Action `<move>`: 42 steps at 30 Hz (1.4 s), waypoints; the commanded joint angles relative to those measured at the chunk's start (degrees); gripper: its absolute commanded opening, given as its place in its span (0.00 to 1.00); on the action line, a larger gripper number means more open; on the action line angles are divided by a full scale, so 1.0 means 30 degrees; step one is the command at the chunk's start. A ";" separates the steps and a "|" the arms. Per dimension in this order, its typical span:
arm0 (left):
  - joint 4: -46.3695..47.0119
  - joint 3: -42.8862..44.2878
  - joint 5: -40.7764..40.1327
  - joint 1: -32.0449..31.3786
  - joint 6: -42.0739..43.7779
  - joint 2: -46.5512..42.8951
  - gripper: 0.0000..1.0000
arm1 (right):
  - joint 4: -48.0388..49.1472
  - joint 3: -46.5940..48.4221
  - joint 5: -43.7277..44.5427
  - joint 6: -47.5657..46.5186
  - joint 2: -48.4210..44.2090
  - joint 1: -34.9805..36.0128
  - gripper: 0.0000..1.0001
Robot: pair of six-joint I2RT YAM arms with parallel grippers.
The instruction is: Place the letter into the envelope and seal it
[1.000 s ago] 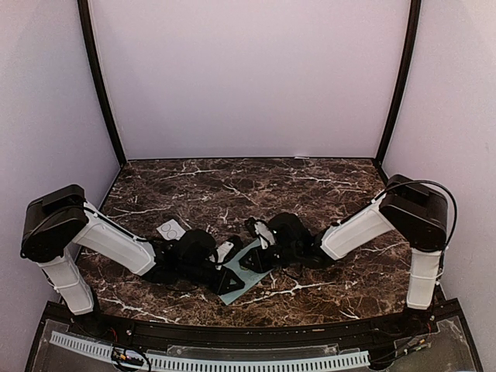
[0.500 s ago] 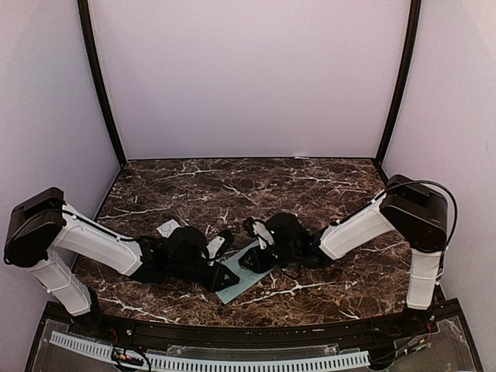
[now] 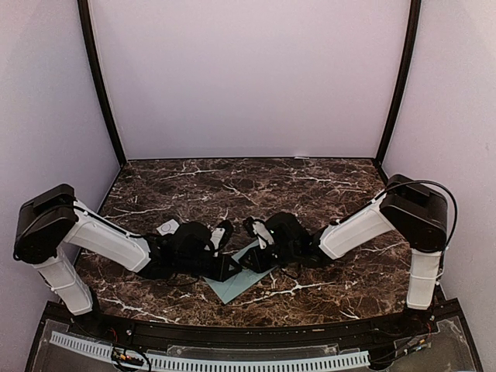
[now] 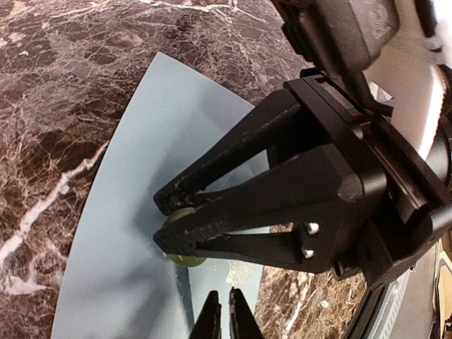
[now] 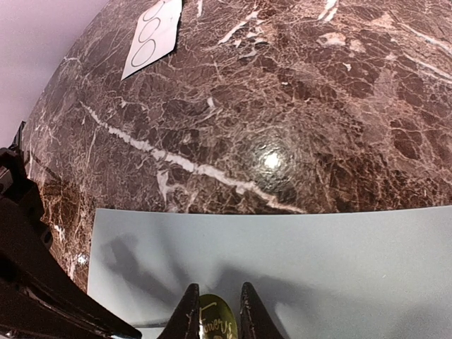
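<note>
- Envelope (image 3: 232, 287) lies flat on worktop (image 3: 310, 186), front centre.
- Left end effector (image 4: 220, 318) clenched tight, tips at envelope.
- Right end effector (image 5: 216, 304) pinches green disc (image 5: 214, 321), set on envelope.
- White strip (image 5: 152, 35) with circles lies beyond, to the left.

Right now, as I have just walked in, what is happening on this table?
Both arms meet over the pale blue-green envelope, which lies flat on the marble table. The right gripper pinches a small yellow-green round sticker and holds it down at the envelope's surface, probably to seal it. The left gripper is shut, its tips just over the envelope. No letter shows, so it is likely inside already. A white strip with printed circles lies apart on the table.
</note>
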 commanded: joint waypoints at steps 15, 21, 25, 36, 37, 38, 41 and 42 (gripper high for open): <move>0.2307 0.0970 -0.0351 0.0320 -0.0323 0.1681 0.00 | -0.1165 0.0264 0.0194 -0.0162 0.0904 0.0111 0.17; 0.2284 0.0887 -0.0344 0.0333 -0.0616 0.2189 0.00 | -0.1180 0.0294 0.0170 -0.0134 0.0911 0.0102 0.17; 0.1996 0.0831 -0.0670 0.0346 -0.0639 0.2272 0.00 | -0.1115 0.0254 0.0117 -0.0077 0.0878 0.0096 0.17; 0.1129 0.1172 -0.1198 0.0618 -0.1181 0.2749 0.00 | -0.1049 0.0308 -0.0017 -0.0048 0.0963 0.0089 0.16; 0.0971 0.1216 -0.1228 0.0643 -0.1299 0.2764 0.00 | -0.1056 0.0296 -0.0026 -0.0047 0.0958 0.0099 0.16; 0.0862 0.1228 -0.1272 0.0657 -0.1348 0.2797 0.00 | -0.1090 0.0295 -0.0030 -0.0047 0.0947 0.0097 0.17; 0.0245 0.1371 -0.1334 0.0698 -0.1537 0.2857 0.00 | -0.1049 0.0214 0.0050 -0.0045 0.0790 0.0093 0.18; 0.0132 0.1393 -0.1310 0.0699 -0.1586 0.2886 0.00 | -0.1023 0.0167 0.0118 -0.0025 0.0703 0.0110 0.20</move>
